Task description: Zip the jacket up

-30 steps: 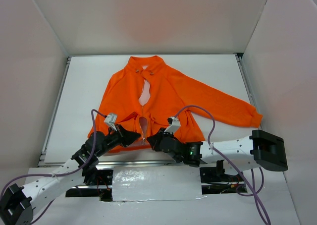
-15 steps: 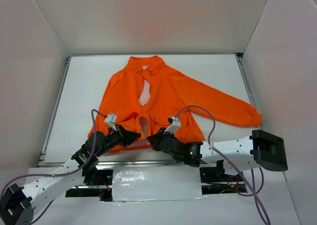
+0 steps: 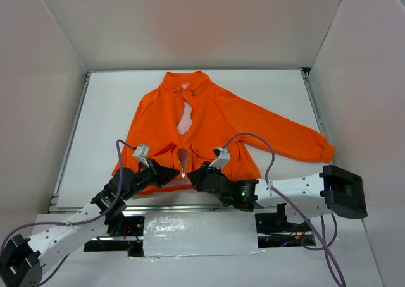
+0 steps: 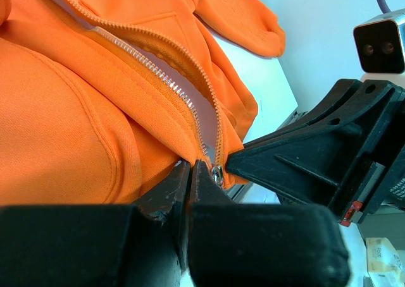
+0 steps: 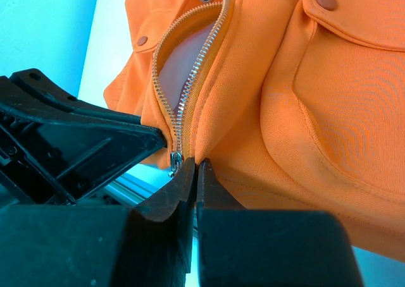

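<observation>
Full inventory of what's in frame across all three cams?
jacket: 1, bright orange, spread flat on the table
zipper: 1, silver teeth, jacket front, open with pale lining showing
table: 1, white, under the jacket
walls: white, on three sides
tape patch: 1, silver, near edge
cables: 2, purple, near edge
left arm, right arm: white and black, near edge
left gripper: black fingers shut on jacket hem beside zipper base
right gripper: black fingers shut on hem, opposite side
</observation>
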Controlling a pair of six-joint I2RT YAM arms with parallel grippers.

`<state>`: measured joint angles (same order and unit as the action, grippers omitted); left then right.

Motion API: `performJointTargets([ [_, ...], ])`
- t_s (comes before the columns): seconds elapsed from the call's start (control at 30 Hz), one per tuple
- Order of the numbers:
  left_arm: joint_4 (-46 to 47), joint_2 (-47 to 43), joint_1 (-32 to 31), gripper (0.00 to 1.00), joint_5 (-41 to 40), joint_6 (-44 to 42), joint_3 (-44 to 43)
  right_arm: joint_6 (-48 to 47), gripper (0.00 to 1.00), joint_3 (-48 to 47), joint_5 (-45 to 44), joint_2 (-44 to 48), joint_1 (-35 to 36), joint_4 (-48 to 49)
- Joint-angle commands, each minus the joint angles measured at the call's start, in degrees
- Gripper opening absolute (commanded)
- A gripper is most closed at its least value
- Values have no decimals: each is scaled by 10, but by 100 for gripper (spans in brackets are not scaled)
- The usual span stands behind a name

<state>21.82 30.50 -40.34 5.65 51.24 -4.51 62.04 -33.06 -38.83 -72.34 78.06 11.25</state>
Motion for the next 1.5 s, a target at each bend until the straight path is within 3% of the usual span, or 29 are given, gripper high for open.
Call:
performJointTargets([
  [0.0, 26, -8, -7, 0, 1, -2, -17, 5, 0, -30, -16, -7, -1, 16],
  [0.37, 62, 3, -10, 0, 17, 6, -2, 18, 0, -22, -30, -7, -2, 23],
  [1.13, 71, 4, -18, 0, 76, -61, 2, 26, 0, -6, -43, 13, -11, 28],
  [1.33, 73, 7, -18, 0, 110, -72, 1, 1, 0, 16, -17, 19, -23, 68],
  [1.47, 89, 7, -18, 0, 132, -72, 10, -48, 0, 55, 23, 35, -43, 153],
])
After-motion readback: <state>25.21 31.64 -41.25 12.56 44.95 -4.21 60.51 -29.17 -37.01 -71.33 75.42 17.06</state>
